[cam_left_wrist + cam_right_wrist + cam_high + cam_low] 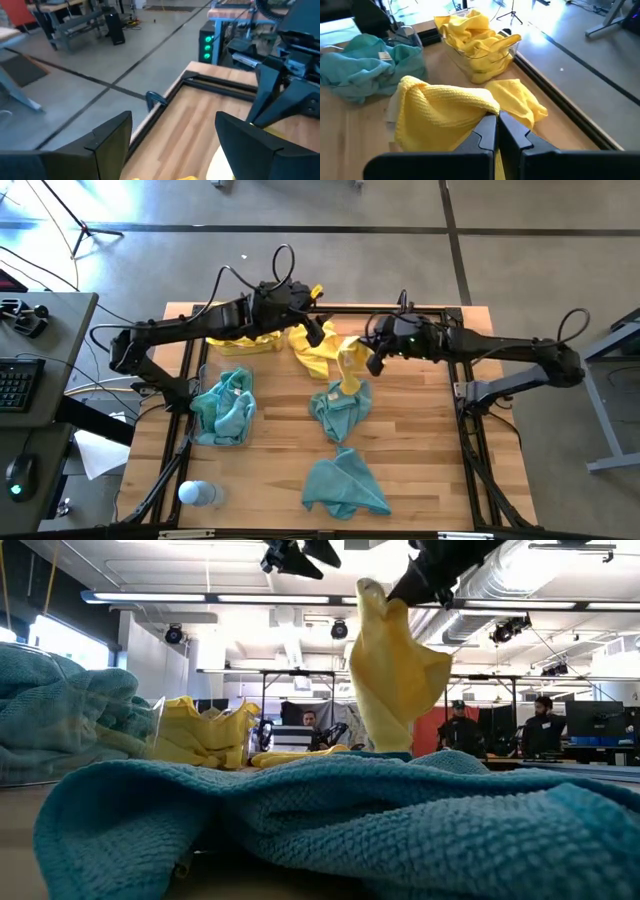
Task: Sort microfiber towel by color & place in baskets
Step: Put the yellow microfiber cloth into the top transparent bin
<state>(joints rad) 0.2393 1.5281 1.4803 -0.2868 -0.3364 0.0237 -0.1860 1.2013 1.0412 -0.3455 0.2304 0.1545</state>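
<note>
My right gripper [374, 363] is over the table's middle, shut on a yellow microfiber towel [398, 670] that hangs below it. My left gripper [318, 335] is open near the far edge and holds nothing [172, 120]. A second yellow towel [312, 355] lies flat on the wood beneath the two grippers. One clear basket [480, 47] at the far left holds yellow towels. Another basket [223, 408], nearer on the left, holds teal ones. Two teal towels [340, 410] [345, 485] lie crumpled on the table's middle and near part. My right gripper pinches a bunched top fold of the yellow towel [482, 111] between its two fingers, slanting down from the table's right. The towel [395, 690] hangs slack below the fingers. Its lower end is hidden behind the teal towel in the low view.
A pale blue bottle [198, 493] lies at the near left corner. A black metal frame [462, 380] runs along the table's edges. People stand in the room beyond the table [540, 720]. Bare wood shows on the table's right half [420, 440].
</note>
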